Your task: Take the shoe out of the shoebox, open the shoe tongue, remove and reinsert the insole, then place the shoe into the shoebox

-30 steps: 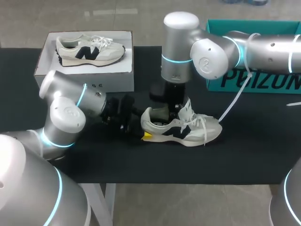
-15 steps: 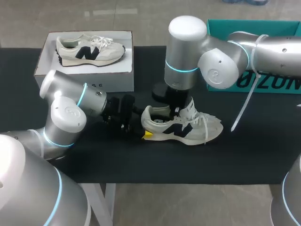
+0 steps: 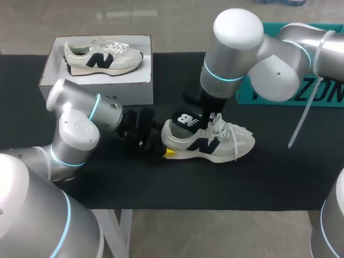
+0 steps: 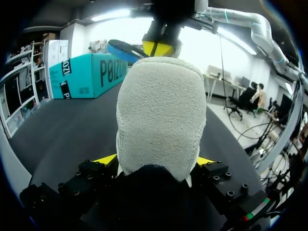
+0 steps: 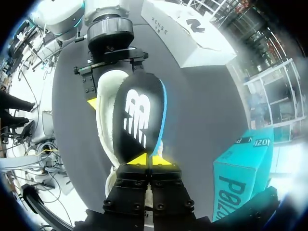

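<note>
While the left hand (image 4: 155, 161) is clenched on the heel of the shoe (image 3: 207, 144), which sits upright on the worktop (image 3: 269, 177) in front of the white shoebox (image 3: 80, 91), the right hand (image 5: 150, 160) pinches one end of the black insole (image 5: 139, 115) just above the shoe's opening. That thin pinch is the risk: the limp insole could sag or twist out of line and buckle against the opening's rim on reinsertion. A hard push might also drag the heel from the left hand's narrow hold, or trap the loose laces (image 3: 231, 134)
</note>
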### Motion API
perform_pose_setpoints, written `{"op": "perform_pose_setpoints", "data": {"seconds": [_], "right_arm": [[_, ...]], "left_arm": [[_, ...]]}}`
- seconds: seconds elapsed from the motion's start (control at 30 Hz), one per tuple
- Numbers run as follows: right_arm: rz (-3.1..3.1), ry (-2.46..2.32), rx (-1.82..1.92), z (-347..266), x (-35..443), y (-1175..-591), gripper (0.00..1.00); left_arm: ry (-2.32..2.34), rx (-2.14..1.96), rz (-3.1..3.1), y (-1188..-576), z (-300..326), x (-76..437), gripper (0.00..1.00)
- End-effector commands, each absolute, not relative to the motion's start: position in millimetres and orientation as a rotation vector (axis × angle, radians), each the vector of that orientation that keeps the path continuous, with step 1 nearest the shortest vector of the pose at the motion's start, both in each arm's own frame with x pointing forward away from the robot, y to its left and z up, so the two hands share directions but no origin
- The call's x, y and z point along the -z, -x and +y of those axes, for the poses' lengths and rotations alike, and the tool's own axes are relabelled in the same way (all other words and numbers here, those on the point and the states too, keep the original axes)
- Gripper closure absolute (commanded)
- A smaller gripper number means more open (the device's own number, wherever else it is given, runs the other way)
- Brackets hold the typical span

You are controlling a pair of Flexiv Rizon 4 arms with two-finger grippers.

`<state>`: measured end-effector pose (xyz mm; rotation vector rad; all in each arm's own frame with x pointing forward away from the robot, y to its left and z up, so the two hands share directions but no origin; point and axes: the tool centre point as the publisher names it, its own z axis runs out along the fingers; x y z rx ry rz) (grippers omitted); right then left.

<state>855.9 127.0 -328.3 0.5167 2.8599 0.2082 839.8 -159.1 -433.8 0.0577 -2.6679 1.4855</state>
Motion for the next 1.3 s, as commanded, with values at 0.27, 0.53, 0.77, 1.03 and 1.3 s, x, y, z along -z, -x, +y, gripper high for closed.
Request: {"op": "perform_pose_setpoints", "data": {"seconds": [0.27,0.53,0.77,1.03,1.3], "right_arm": [[2.851,-0.435,-0.352,137.6,323.6,-871.1,1.00],[2.902,-0.332,-0.410,168.0,336.5,-891.6,1.00],[2.890,-0.303,-0.535,185.0,337.8,-909.0,1.00],[2.725,-0.315,-0.569,174.7,267.8,-900.1,1.00],[2.565,-0.433,-0.780,154.9,181.4,-868.6,1.00]], "left_arm": [[-0.057,-1.485,-2.667,-840.1,-159.4,435.4,1.00],[-0.057,-1.485,-2.667,-840.1,-159.4,435.4,1.00],[-0.057,-1.485,-2.667,-840.1,-159.4,435.4,1.00],[-0.057,-1.485,-2.667,-840.1,-159.4,435.4,1.00],[-0.057,-1.485,-2.667,-840.1,-159.4,435.4,1.00]]}}
